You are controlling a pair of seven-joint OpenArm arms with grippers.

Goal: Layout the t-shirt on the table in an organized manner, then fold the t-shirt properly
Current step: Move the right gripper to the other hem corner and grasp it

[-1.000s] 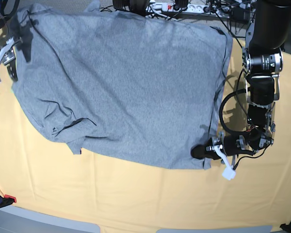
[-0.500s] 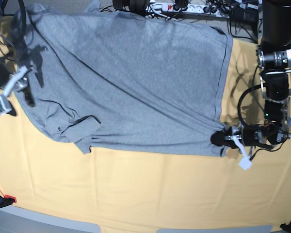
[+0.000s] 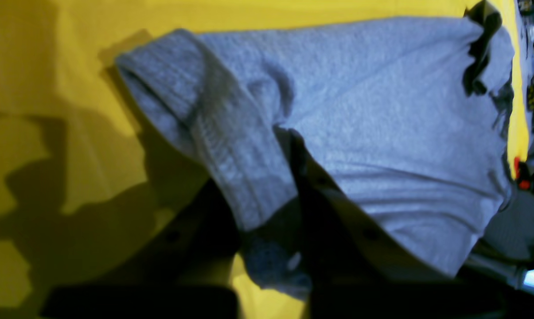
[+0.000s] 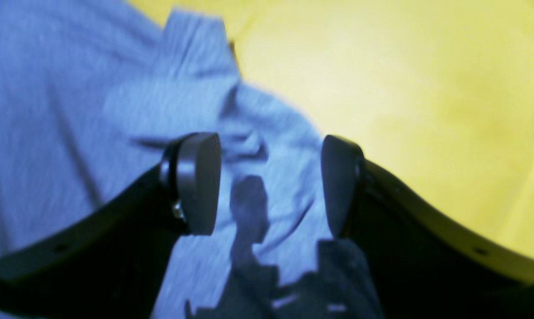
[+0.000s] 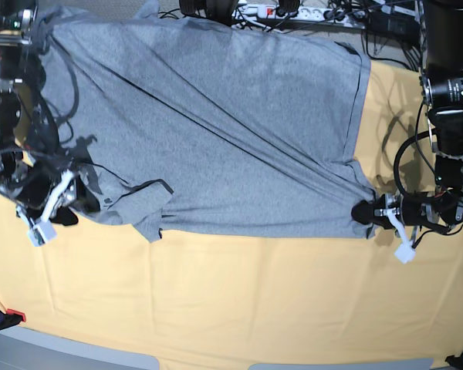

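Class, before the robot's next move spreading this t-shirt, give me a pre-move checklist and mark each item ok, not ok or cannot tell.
1. Left gripper shut on the t-shirt corner: ok.
2. Right gripper open, its fingers over the sleeve edge: ok.
3. Shirt lying flat: not ok, diagonal tension folds and a crumpled sleeve.
4. Shirt fully on the table: not ok, far edge reaches the cables.
5. Lettering side up: cannot tell.

t-shirt (image 5: 216, 131) corner dragged outward, fabric tauter
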